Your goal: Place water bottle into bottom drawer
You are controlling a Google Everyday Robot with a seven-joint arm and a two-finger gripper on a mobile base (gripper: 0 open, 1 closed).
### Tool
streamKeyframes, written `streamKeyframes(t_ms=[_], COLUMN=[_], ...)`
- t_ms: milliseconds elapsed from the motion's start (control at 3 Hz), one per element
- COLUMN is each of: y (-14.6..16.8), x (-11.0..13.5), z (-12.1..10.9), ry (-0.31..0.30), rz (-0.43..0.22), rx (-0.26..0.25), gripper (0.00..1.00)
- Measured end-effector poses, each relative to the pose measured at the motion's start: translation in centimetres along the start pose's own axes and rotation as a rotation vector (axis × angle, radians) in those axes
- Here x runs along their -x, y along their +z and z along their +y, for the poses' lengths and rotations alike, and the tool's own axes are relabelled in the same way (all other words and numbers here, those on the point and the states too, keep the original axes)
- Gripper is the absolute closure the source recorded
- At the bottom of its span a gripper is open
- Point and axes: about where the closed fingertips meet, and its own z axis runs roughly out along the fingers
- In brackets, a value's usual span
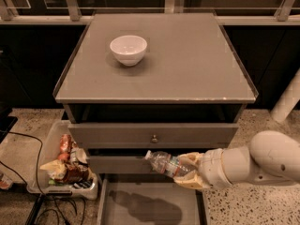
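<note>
The water bottle [162, 162] is a small clear crinkled bottle with a white cap pointing left. My gripper [187, 171] is shut on its base end and holds it tilted in front of the middle drawer front, above the open bottom drawer [149, 206]. The bottom drawer is pulled out at the bottom of the view, with a flat grey floor that carries the shadow of the arm and bottle. My white arm [262, 163] comes in from the right.
A white bowl [128, 49] stands on the cabinet top [187, 64]. Two drawer fronts, the upper with a round knob [153, 138], are closed. A clear bin of snack packets [63, 165] sits on the floor at the left, with cables beside it.
</note>
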Motion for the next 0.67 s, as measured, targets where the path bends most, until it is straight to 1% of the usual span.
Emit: streamKeyframes(t_ms=[333,667], y=[2.7,5.3], x=[-3.2,-6.4], z=[-1.0,-2.5], ry=[0.01,-0.019], rz=[0.014,0.002], rx=[-0.047,-0.094], gripper=[1.0,1.0])
